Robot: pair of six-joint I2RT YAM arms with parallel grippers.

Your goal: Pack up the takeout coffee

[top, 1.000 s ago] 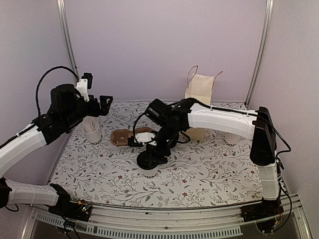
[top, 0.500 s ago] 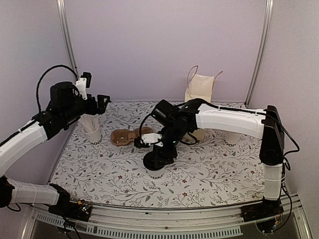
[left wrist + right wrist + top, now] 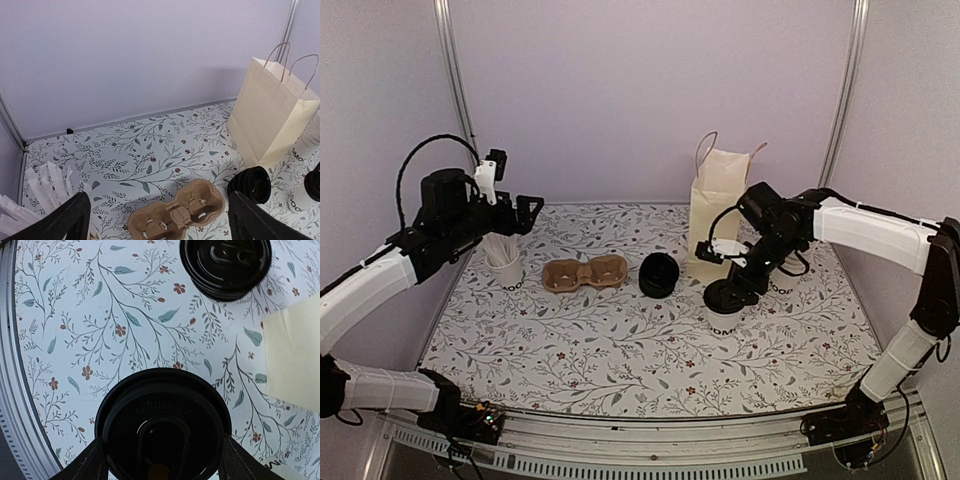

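The takeout coffee [image 3: 724, 322], a white cup with a black lid [image 3: 162, 432], is in my right gripper [image 3: 728, 297]. The gripper's fingers [image 3: 84, 466] press on both sides of the lid from above. The cup is just in front of the tan paper bag [image 3: 717, 215], low over the table or on it; I cannot tell which. The cup's lettered base shows at the right edge of the left wrist view [image 3: 296, 201]. My left gripper [image 3: 527, 212] is open and empty, high at the back left, and looks across the table [image 3: 160, 225].
A brown two-cup carrier [image 3: 584, 274] lies left of centre. A stack of black lids [image 3: 659, 274] sits between it and the bag. A cup of white stir sticks [image 3: 506, 266] stands at the left. A stack of white cups [image 3: 312, 134] stands right of the bag.
My right arm has carried the lidded cup from the front centre to the right, in front of the bag, uncovering the stack of lids. The left arm has barely moved.
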